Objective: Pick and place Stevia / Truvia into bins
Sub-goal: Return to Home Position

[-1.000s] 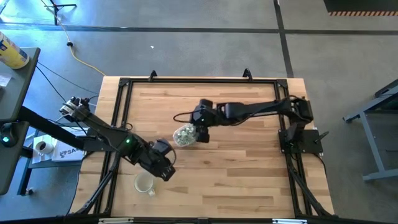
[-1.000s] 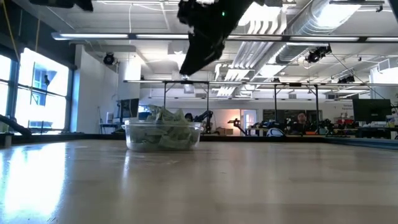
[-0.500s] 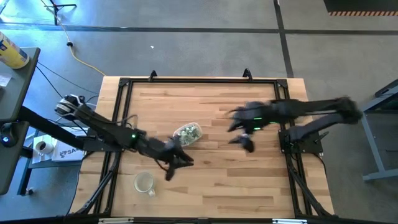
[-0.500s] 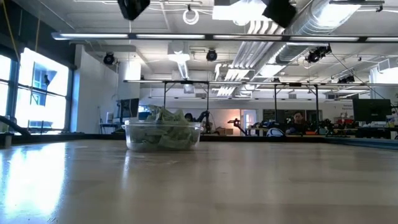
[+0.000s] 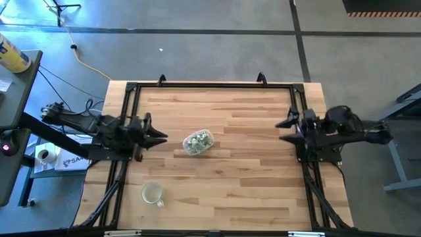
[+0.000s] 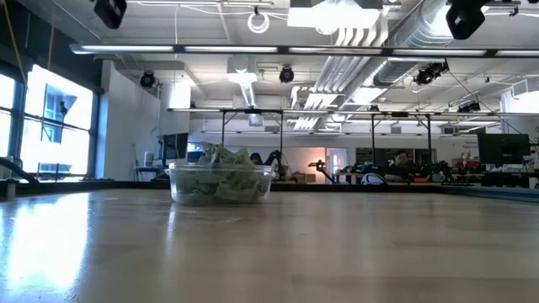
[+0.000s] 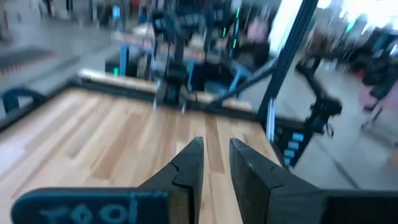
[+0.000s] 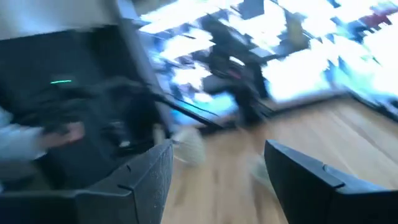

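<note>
**Step in hand.** We judge the job to be at its closing step, the return of both arms to their rest stations, with no pick under way. The clear tub [image 5: 198, 141] sits near the middle of the table [image 5: 250, 178]. The Stevia sachets [image 6: 221, 162] lie heaped inside it, rising above its rim in the low view. We find no loose sachet on the bare wood in the high view (the round cup [image 5: 152, 193] on the left side of the table stands apart from the tub and, in our judgement, plays no part).

**Left arm.** It is held high along the left edge of the table and points inward toward the tub. The left gripper [image 5: 155, 135] is well apart from the tub. Its own wrist view shows the fingers [image 7: 186, 168] a narrow gap apart with nothing between them.

**Right arm.** It is tucked over its base at the right edge, likewise facing inward. The right gripper [image 5: 284, 130] is well apart from the tub, and its fingers [image 8: 146, 180] stand wide apart and empty.

**Next move.** In our judgement little is called for beyond settling each arm onto its rest. Both should keep off the tub so the heap is not disturbed. Were another sachet to turn up, a fresh approach from either side would be needed.
</note>
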